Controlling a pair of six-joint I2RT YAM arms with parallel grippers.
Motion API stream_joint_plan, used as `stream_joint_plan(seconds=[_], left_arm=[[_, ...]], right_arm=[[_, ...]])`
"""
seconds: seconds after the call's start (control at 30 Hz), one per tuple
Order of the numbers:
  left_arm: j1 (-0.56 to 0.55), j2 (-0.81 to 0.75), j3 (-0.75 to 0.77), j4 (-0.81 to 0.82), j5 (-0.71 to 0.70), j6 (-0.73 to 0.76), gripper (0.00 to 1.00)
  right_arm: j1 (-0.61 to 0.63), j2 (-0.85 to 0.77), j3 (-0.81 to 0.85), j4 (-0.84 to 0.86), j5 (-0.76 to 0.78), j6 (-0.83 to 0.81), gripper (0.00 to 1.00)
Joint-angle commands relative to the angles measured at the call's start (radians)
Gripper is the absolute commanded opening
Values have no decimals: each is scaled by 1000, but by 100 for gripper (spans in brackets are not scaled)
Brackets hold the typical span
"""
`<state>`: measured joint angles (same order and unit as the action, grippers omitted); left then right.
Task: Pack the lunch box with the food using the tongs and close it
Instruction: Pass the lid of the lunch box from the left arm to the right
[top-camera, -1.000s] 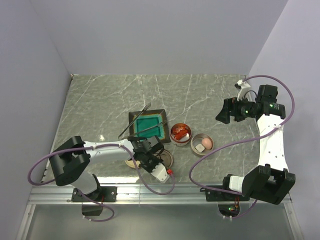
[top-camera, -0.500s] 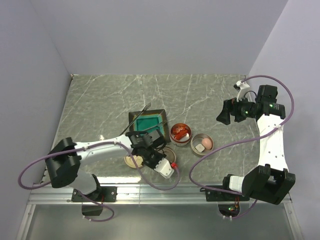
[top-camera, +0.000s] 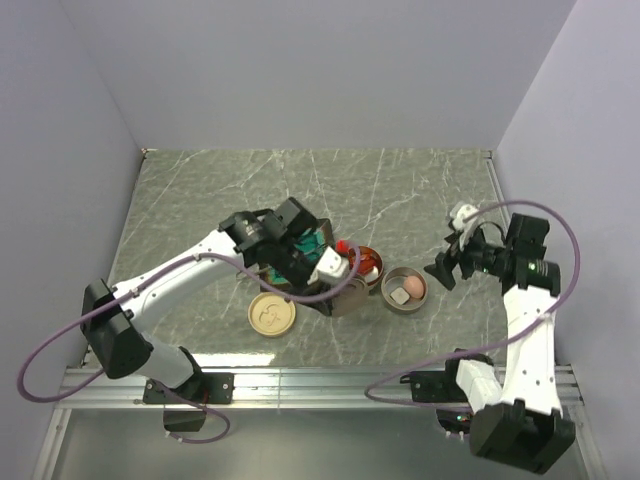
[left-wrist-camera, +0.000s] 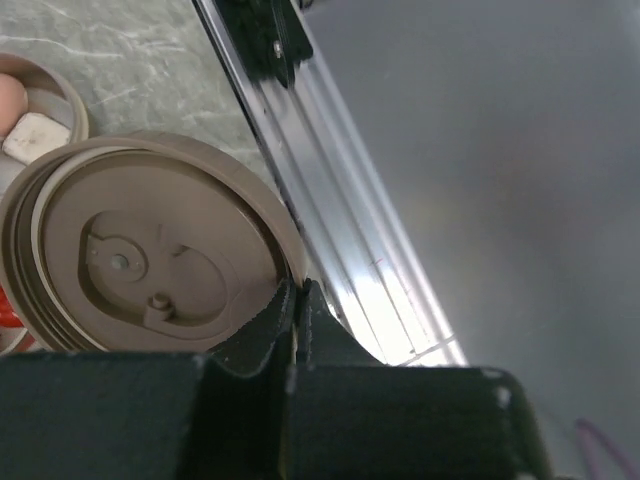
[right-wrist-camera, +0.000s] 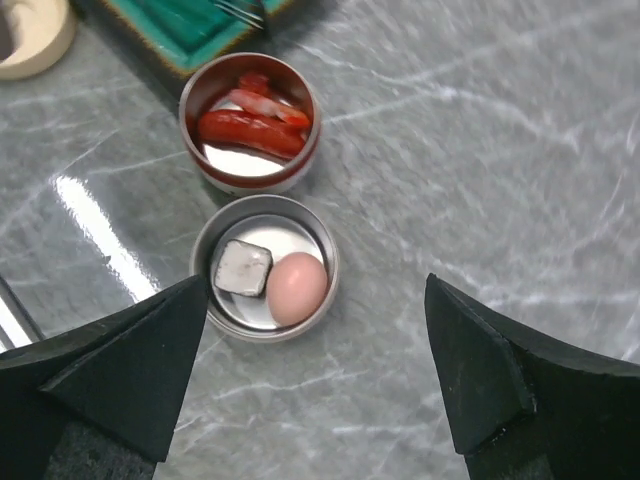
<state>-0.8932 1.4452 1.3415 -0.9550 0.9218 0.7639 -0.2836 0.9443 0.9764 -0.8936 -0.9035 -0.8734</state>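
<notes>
left gripper (left-wrist-camera: 298, 305) clenched on the rim of a brown round lid (left-wrist-camera: 150, 270), held well higher than the red bowl (right-wrist-camera: 188, 110) near the middle of the table
a thin pinch at the very edge is the weak point, i judge: the lid could swivel or slip free and land on that bowl, scattering the sausage and shrimp pieces (right-wrist-camera: 250, 120). the tongs (right-wrist-camera: 238, 10) lie in the teal tray (right-wrist-camera: 185, 45) with no gripper on them, and in the top view the left arm covers the tray, blocking any reach from above. the right gripper (right-wrist-camera: 315, 290) hangs spread wide and empty over the second bowl (right-wrist-camera: 212, 310), where the white cube (right-wrist-camera: 243, 267) and pink egg (right-wrist-camera: 297, 288) sit side by side, right of the table's centre. a tan disc (top-camera: 272, 313) lies toward the near edge
</notes>
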Motion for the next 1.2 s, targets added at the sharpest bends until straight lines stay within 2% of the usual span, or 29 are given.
stream_joint_plan(seconds=[0.0,0.13,0.17,0.23,0.27,0.3,0.33,0.37,0.4,0.43,0.47,0.5,0.53,0.57,0.67,0.7,0.73,0.77,0.8,0.83,0.87,1.03,1.17], left_arm=[[75,33,86,-77,242,-69,0],[157,87,149,-117,362,-96,0],[171,93,157,-110,388,-109,0],[206,92,159,-32,437,-194,0],[220,86,157,8,445,-225,0],[235,81,150,51,460,-262,0],[269,66,143,100,465,-359,1],[284,54,133,254,469,-423,0],[296,37,93,347,460,-498,1],[316,-9,59,481,450,-679,1],[326,-37,23,610,433,-798,0],[333,-58,-54,885,398,-997,0],[345,-83,-83,992,384,-1076,0],[350,-83,-97,1051,371,-1125,0],[356,-63,-62,1085,344,-1182,0],[356,-68,-83,1136,329,-1278,0],[365,-81,-103,1297,315,-1343,0],[372,-85,-143,1382,284,-1414,0],[378,-82,-153,1457,278,-1551,0],[385,-69,-157,1593,270,-1610,0],[390,-66,-171,1642,246,-1658,0],[415,-48,-166,1772,212,-1802,0],[421,-31,-150,1828,196,-1850,0]], right_arm=[[7,-91,-77,68,-158,-231,95],[23,-179,-128,88,-284,-341,88],[38,-194,-143,116,-304,-291,81],[96,-228,-171,307,-287,-109,75],[110,-233,-176,376,-278,78,70],[125,-231,-177,445,-272,141,69],[144,-223,-173,446,-272,181,68],[179,-222,-173,455,-272,292,67],[198,-226,-188,549,-262,379,67],[211,-252,-241,621,-250,466,67],[227,-275,-281,706,-236,646,68],[265,-303,-324,890,-177,731,68],[279,-361,-405,997,-143,801,68],[350,-384,-436,1132,-106,886,70],[452,-404,-469,1229,70,988,71],[495,-394,-466,1286,99,1020,71],[507,-366,-463,1324,124,1063,70],[517,-349,-455,1366,168,1146,70],[529,-331,-449,1439,185,1183,69],[552,-294,-427,1466,208,1218,69],[567,-276,-415,1490,241,1270,69],[649,-194,-352,1587,328,1321,71],[713,-145,-320,1627,374,1327,72]])
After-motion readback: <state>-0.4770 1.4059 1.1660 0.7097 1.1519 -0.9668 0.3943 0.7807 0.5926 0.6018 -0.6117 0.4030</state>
